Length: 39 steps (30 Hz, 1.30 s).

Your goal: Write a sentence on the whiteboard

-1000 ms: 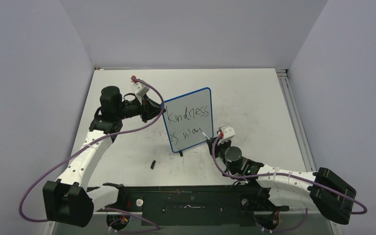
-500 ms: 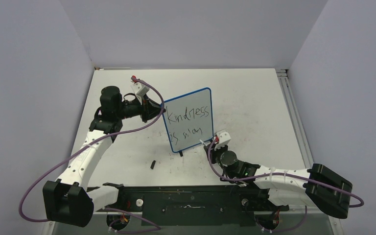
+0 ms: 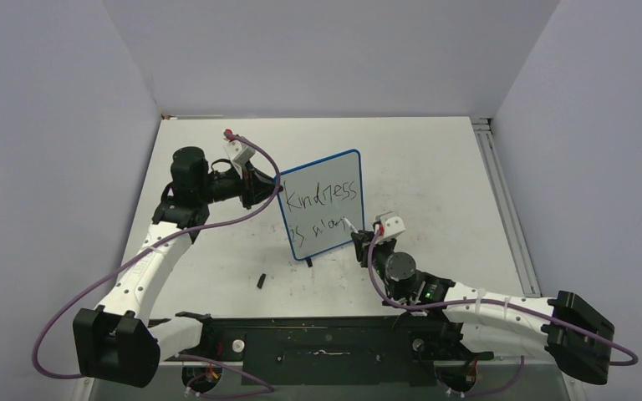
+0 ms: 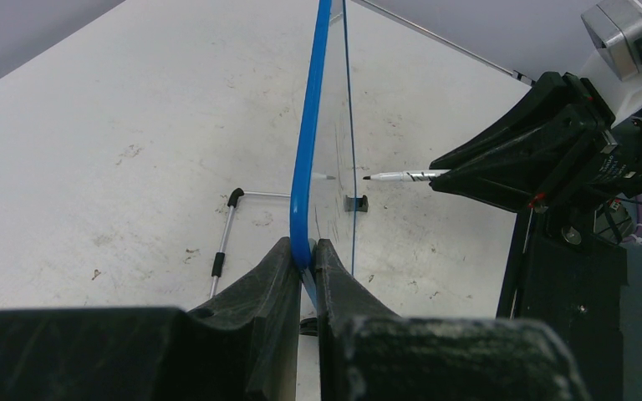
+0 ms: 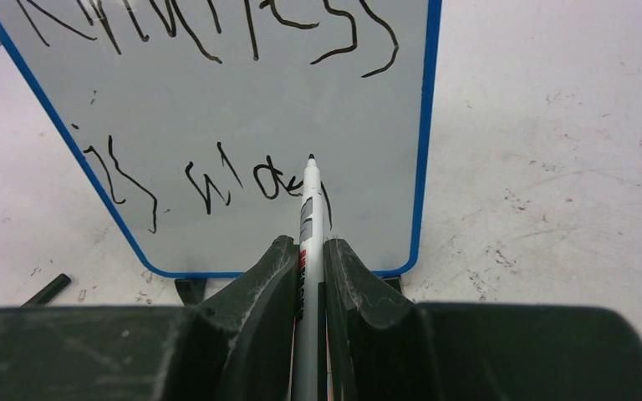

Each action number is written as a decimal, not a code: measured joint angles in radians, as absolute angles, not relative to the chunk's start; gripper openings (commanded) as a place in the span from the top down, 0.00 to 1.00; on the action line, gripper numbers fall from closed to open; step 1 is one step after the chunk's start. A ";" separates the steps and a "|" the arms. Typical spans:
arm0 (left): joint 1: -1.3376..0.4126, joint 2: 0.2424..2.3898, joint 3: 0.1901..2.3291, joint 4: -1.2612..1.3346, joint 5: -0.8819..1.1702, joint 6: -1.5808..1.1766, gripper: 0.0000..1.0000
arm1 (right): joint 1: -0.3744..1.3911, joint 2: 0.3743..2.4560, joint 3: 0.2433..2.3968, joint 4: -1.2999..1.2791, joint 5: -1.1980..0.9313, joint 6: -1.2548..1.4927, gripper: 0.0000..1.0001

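Observation:
The whiteboard (image 3: pixel 322 205) stands upright on the table in its blue frame. The sentence (image 5: pixel 217 180) in black marker reads "Kindness" on top, with "is" and a few more letters below. My left gripper (image 3: pixel 274 189) is shut on the board's left edge; the left wrist view shows the blue frame (image 4: pixel 305 167) pinched between the jaws (image 4: pixel 303 244). My right gripper (image 3: pixel 359 237) is shut on a white marker (image 5: pixel 309 209). The marker's tip points at the end of the second line, a hair off the board face (image 4: pixel 347 125).
A small black marker cap (image 3: pixel 262 281) lies on the table in front of the board's lower left, and also shows in the right wrist view (image 5: pixel 46 290). A thin metal rod (image 4: pixel 224 238) lies on the table behind the board. The table's right edge has a rail (image 3: pixel 501 200).
My right gripper dropped back and down off the board with the marker, then rose again to the end of the second line. The left arm and board have not moved.

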<state>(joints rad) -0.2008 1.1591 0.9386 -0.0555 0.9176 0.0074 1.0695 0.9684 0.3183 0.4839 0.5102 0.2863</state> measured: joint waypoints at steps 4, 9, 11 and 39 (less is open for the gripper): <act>-0.201 1.159 0.939 -0.056 0.918 0.007 1.00 | 1.057 0.974 0.318 0.483 0.520 0.274 0.95; -0.201 1.159 0.939 -0.056 0.918 0.007 1.00 | 1.045 1.000 0.318 0.489 0.521 0.268 0.95; -0.201 1.159 0.939 -0.056 0.918 0.007 1.00 | 1.039 1.014 0.318 0.495 0.520 0.265 0.95; -0.201 1.159 0.939 -0.056 0.918 0.007 1.00 | 1.016 1.068 0.283 0.505 0.508 0.303 0.95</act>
<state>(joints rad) -0.2008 1.1591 0.9386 -0.0559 0.9176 0.0074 1.0164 1.0676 0.2832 0.5053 0.5079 0.3031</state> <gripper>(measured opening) 0.077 0.155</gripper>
